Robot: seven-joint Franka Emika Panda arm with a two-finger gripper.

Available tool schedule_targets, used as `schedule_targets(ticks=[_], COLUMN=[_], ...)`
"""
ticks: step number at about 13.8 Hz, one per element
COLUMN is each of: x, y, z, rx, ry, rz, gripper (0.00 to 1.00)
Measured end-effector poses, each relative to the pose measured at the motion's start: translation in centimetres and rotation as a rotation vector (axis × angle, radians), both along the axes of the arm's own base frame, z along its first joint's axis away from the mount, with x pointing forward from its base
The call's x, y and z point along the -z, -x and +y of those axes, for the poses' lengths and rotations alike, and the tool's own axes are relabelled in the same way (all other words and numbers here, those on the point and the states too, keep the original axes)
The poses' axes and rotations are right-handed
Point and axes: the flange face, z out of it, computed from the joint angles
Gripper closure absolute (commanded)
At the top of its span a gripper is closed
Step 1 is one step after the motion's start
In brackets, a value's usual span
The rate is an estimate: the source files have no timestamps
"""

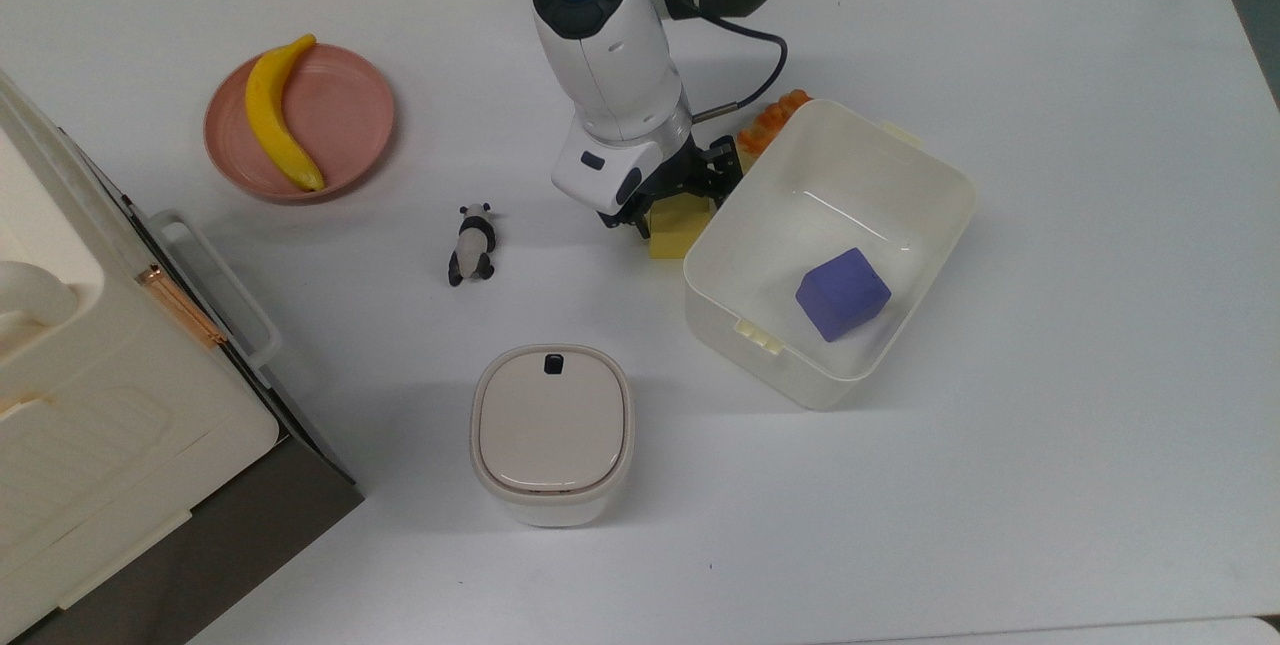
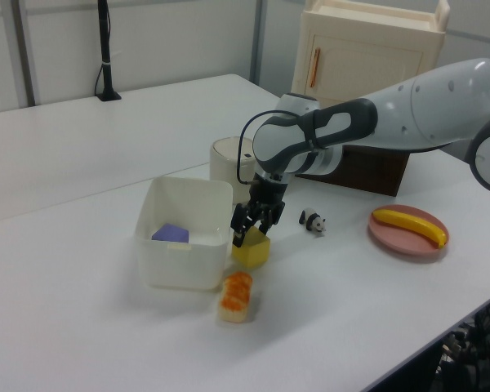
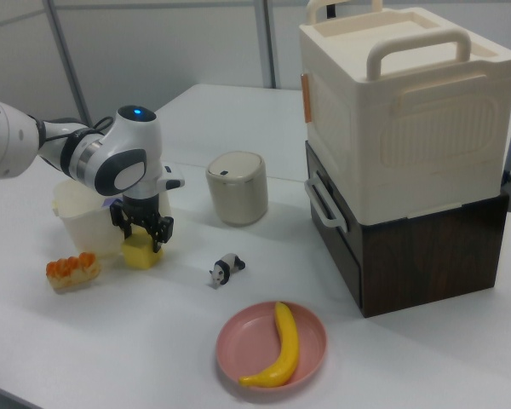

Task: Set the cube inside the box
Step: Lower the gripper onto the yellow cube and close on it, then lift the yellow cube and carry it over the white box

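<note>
Beside the box [image 1: 925, 255] wall you've got almost no slack: the cube [image 1: 678, 231] sits on the table [image 1: 1050, 425] right against the tub's outer side, on the top view's left of it. Open white surface runs toward the panda figure [image 1: 472, 243] on the top view's left; the orange-topped food piece [image 2: 236, 296] lies close on the cube's other side, near the box corner. Cube is plain matte yellow, foam-like, square-edged, resting flat, partly hidden under the wrist in the top view. Box is cream-white with rounded corners and rim tabs, purple cube [image 1: 842, 292] inside. Your gripper [image 3: 141, 230] is down over the yellow cube, fingers [image 3: 163, 232] spread and straddling its top; whether the pads touch the sides I can't tell.
</note>
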Motion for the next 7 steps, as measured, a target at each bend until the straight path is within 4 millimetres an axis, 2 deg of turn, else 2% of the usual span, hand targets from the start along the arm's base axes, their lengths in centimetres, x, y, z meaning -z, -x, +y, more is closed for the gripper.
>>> schedule_targets(ticks=[1, 2, 4, 5, 7], x=[0.0, -0.3, -1.5, -3.4, -8.8], y=[-0.1, -0.1, 0.2, 0.4, 0.8], z=[-0.1, -0.5, -3.0, -4.8, -7.9], rx=[0.003, 0.003, -0.021, -0.039, -0.062], ry=[0.001, 0.002, 0.001, -0.009, -0.034], rz=[-0.002, -0.002, 0.042, 0.074, 0.112], gripper=[0.94, 0.97, 0.96, 0.96, 0.95])
